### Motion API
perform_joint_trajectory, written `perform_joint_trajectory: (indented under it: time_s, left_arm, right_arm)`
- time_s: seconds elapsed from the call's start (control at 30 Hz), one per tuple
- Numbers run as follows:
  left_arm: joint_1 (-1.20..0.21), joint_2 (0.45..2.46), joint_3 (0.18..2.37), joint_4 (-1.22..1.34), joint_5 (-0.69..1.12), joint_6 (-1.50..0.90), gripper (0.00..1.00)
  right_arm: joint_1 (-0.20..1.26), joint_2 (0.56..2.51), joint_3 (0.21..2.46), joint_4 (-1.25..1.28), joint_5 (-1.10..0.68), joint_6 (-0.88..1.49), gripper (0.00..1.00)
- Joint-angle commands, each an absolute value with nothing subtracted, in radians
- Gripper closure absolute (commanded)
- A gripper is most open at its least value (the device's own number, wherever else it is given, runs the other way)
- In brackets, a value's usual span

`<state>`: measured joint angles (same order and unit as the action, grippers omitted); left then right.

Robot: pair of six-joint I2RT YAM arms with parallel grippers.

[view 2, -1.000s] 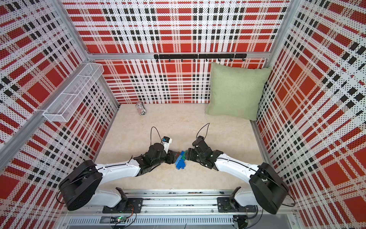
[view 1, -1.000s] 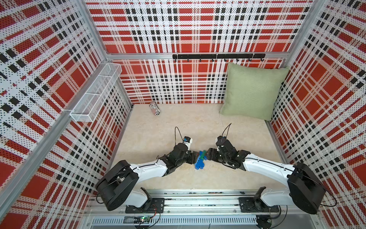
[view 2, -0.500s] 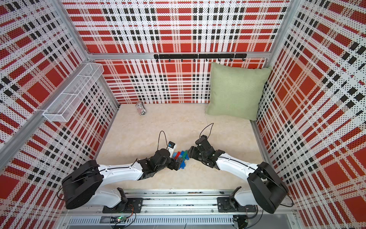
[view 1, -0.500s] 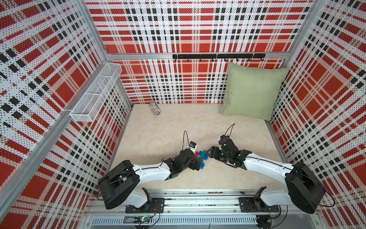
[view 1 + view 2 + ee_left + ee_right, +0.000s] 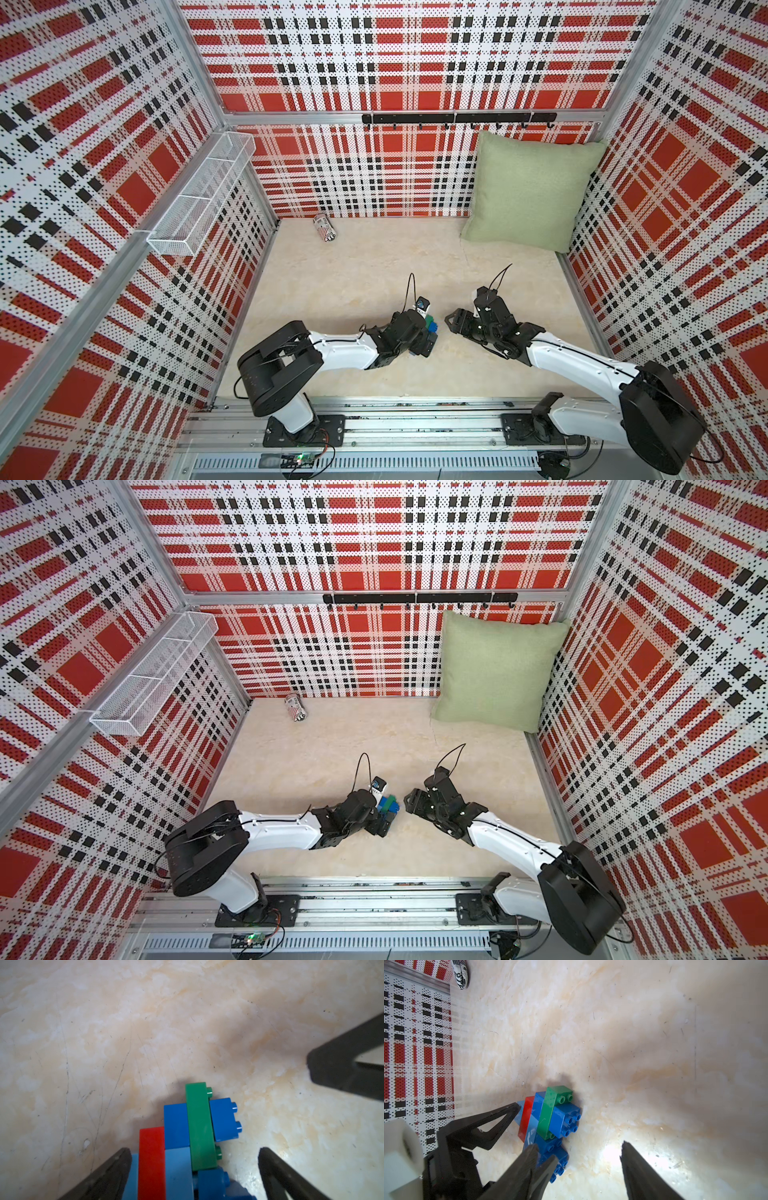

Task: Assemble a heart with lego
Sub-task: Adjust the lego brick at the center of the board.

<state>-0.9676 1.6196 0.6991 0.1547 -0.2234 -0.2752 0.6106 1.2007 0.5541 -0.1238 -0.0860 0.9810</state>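
Entry, top views: heart (image 5: 431, 327) near the front middle of the bench (image 5: 353, 270), between the two arms. In both top views I read it as one joined cluster, green and blue showing, with no loose brick elsewhere on the bench. The left end effector (image 5: 429, 335) is right at it; the right end effector (image 5: 411, 802) is just beside it, not touching.

Entry, left wrist: heart (image 5: 187, 1142) on edge, studs sideways, with red, blue and green layers pressed together. The left end effector (image 5: 194, 1150) is spread wide, one jaw on either side, clamping nothing.

Entry, right wrist: heart (image 5: 550, 1120) apparently resting on the bench, off to one side of the right end effector (image 5: 578, 1145), whose jaws stand apart over bare bench, holding nothing.

Assessment: I judge assembly done or nearly so, though I cannot count every brick. What remains is closing the left end effector on the heart, then backing both arms clear.
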Motion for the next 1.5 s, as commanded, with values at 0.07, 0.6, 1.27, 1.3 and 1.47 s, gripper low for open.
perform_joint_trajectory:
  time_s: [0.07, 0.6, 1.27, 1.3, 1.47]
  left_arm:
    - [-0.966, 1.618, 0.703, 0.043, -0.275, -0.282, 0.01]
    - [-0.904, 1.701, 0.83, -0.05, -0.211, -0.23, 0.01]
    - [-0.841, 1.699, 0.922, -0.125, -0.197, -0.249, 0.42]
    - [-0.834, 1.694, 0.922, -0.119, -0.187, -0.256, 0.42]
    - [-0.782, 1.625, 0.905, -0.068, -0.122, -0.309, 0.42]
  right_arm:
    - [0.601, 1.187, 0.534, -0.127, -0.09, 0.968, 0.33]
    - [0.6, 1.173, 0.522, -0.119, -0.094, 0.945, 0.33]
    - [0.598, 1.134, 0.503, -0.109, -0.097, 0.948, 0.34]
    - [0.599, 1.134, 0.506, -0.11, -0.101, 0.946, 0.34]
    - [0.598, 1.129, 0.532, -0.14, -0.102, 0.922, 0.34]
